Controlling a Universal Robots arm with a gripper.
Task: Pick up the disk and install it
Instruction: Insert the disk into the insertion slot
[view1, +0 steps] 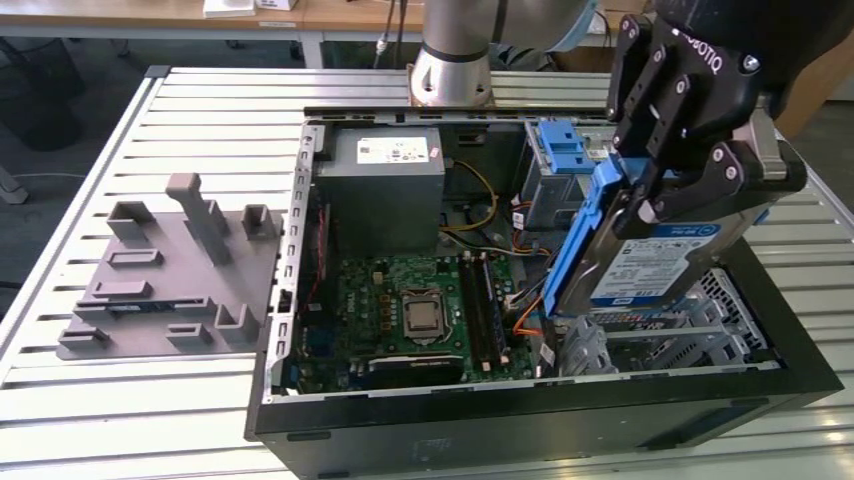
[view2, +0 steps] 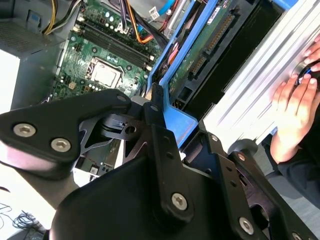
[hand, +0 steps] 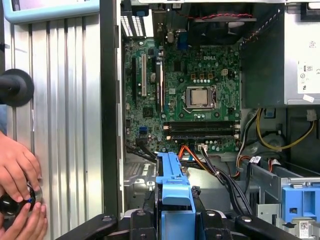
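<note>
My gripper (view1: 674, 195) is shut on the disk (view1: 641, 265), a silver-grey hard drive with a white-and-blue label and blue carrier rails. It hangs steeply tilted over the open computer case (view1: 534, 425), at the exterior view's right. Its lower end is just above the metal drive bay (view1: 667, 340). In the second wrist view the disk's green circuit side (view2: 200, 50) and blue rail run out from between the black fingers (view2: 155, 125). In the first wrist view the blue carrier (hand: 172, 185) sticks out ahead of the gripper (hand: 172, 220) toward the motherboard.
The case lies open with the motherboard (view1: 414, 300), power supply (view1: 387, 175) and loose cables close to the bay. A blue latch piece (view1: 567, 150) tops the bay behind the disk. A grey fixture (view1: 174, 270) sits on the slatted table. A person's hands (hand: 20, 170) rest beside the case.
</note>
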